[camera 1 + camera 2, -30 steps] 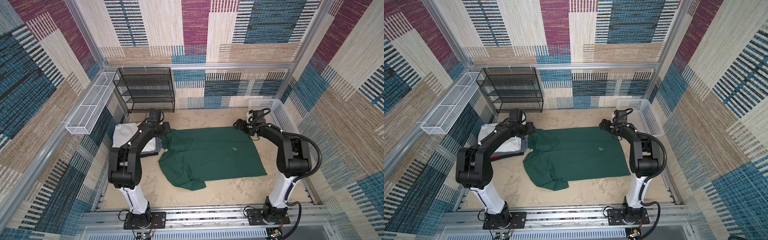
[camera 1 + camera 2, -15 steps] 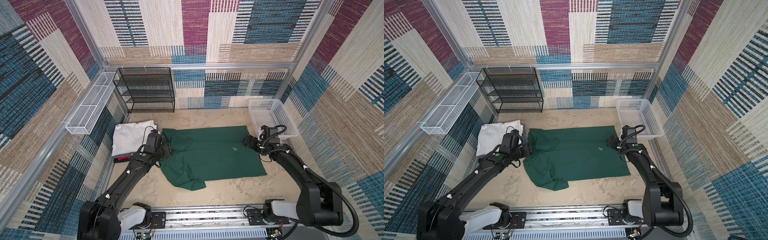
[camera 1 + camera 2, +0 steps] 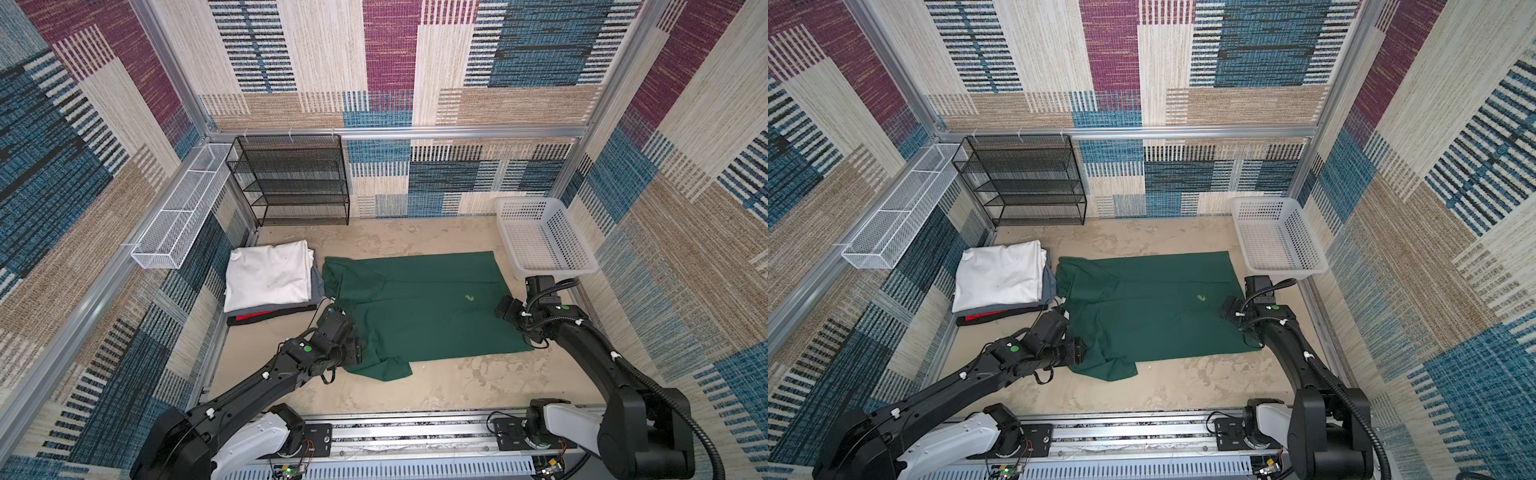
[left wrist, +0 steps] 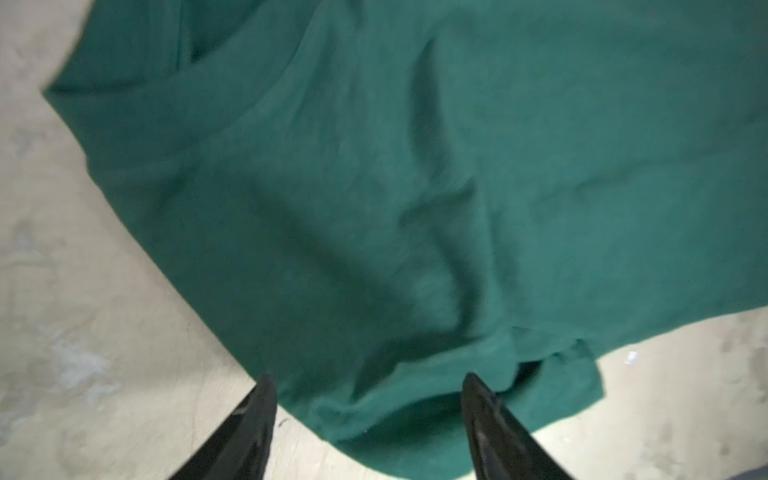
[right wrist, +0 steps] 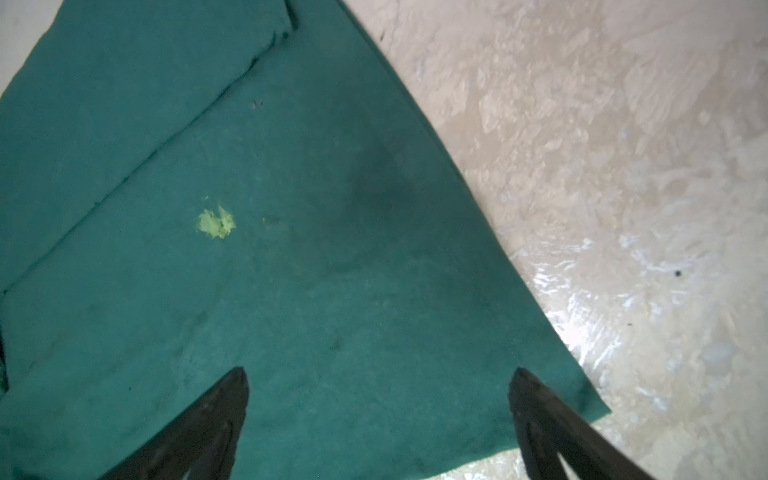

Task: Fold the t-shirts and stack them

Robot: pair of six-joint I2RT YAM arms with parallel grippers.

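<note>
Patchwork woven panels (image 3: 390, 62) enclose a mottled beige tabletop (image 3: 457, 382) where a dark green t-shirt (image 3: 424, 307) lies spread at centre, near sleeve rumpled. Just beside it sits a folded stack (image 3: 270, 278), white over grey over black-and-red. A black mesh rack (image 3: 291, 183) and white plastic basket (image 3: 540, 237) stand behind. Left gripper (image 4: 368, 378), jaws spread, hangs over the sleeve; right gripper (image 5: 379, 370), spread, over a hem corner.

The green shirt (image 3: 1154, 307) lies spread out between the folded stack (image 3: 1000, 278) and the white basket (image 3: 1287, 271).
</note>
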